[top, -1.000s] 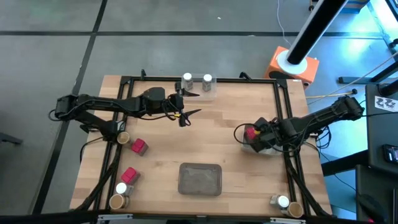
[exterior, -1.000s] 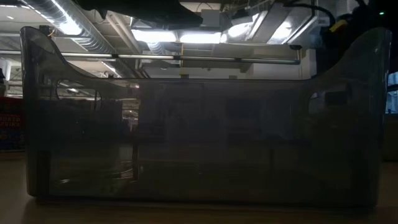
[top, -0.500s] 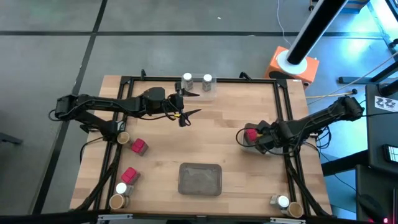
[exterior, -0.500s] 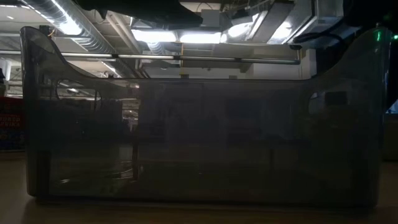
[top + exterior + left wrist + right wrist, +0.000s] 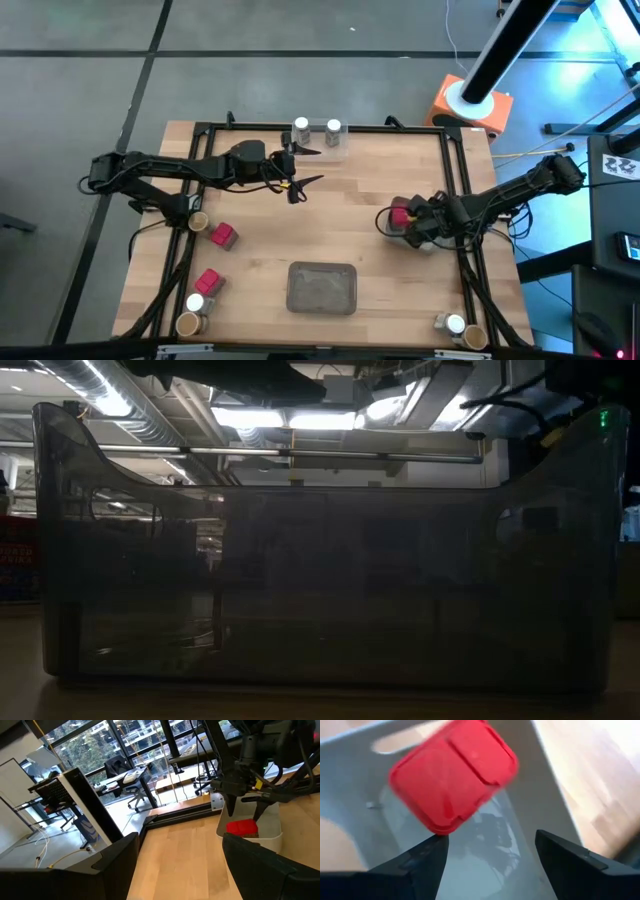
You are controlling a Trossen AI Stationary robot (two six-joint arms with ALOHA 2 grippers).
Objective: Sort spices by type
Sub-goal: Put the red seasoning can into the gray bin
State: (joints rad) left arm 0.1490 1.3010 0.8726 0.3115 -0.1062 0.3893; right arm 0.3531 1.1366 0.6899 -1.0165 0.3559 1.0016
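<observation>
On the wooden table, right tool open over red pack.

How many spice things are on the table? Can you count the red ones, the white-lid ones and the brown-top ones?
Red packs: 3
White-capped jars: 4
Tan-topped jars: 3
Total that shows from above: 10
</observation>
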